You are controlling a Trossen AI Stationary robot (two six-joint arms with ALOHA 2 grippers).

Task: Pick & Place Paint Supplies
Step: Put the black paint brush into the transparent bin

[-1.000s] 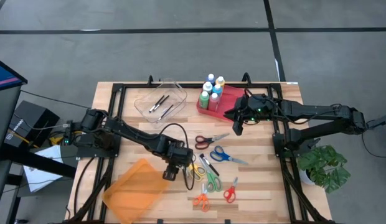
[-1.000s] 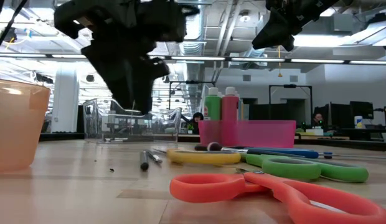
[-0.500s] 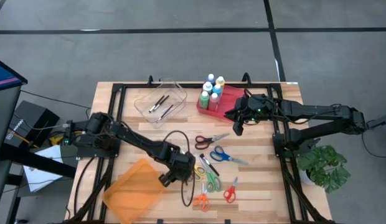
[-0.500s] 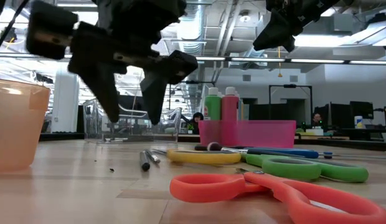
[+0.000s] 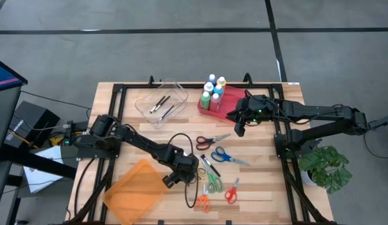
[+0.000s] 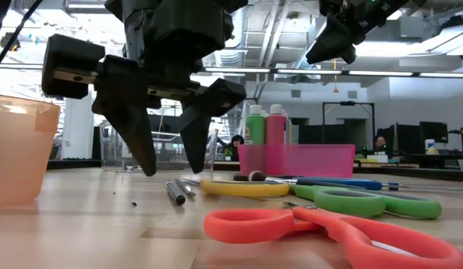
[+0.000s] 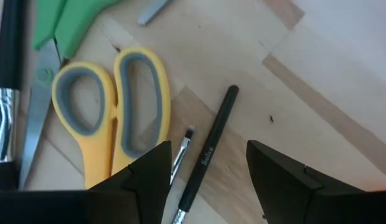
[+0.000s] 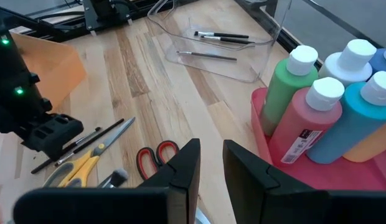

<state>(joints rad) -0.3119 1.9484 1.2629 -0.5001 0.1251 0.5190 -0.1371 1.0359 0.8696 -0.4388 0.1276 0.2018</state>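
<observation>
Several paint bottles (image 5: 214, 92) with white caps stand upright on their bases in a pink tray (image 5: 209, 110) at the far middle of the table. The right wrist view shows a green bottle (image 8: 285, 90), a pink one (image 8: 311, 121) and a blue one (image 8: 361, 121). My right gripper (image 5: 239, 128) hangs above the table just beside the tray, a narrow gap between its fingers, nothing in it. My left gripper (image 5: 175, 178) is open and points down low over a black brush (image 7: 211, 140) beside yellow scissors (image 7: 112, 112). One finger stands on each side of the brush, without touching it.
Several scissors lie right of my left gripper: red (image 5: 209, 140), blue (image 5: 225, 155), green (image 5: 213, 181) and orange (image 5: 202, 201). A clear bin (image 5: 161, 103) with brushes stands at the far left. An orange bin (image 5: 134, 187) sits at the near left.
My left gripper has come down toward the table and a little toward the scissors. It has rolled about its own axis, so that its two fingers now stand side by side over the black brush. My right arm has kept still.
</observation>
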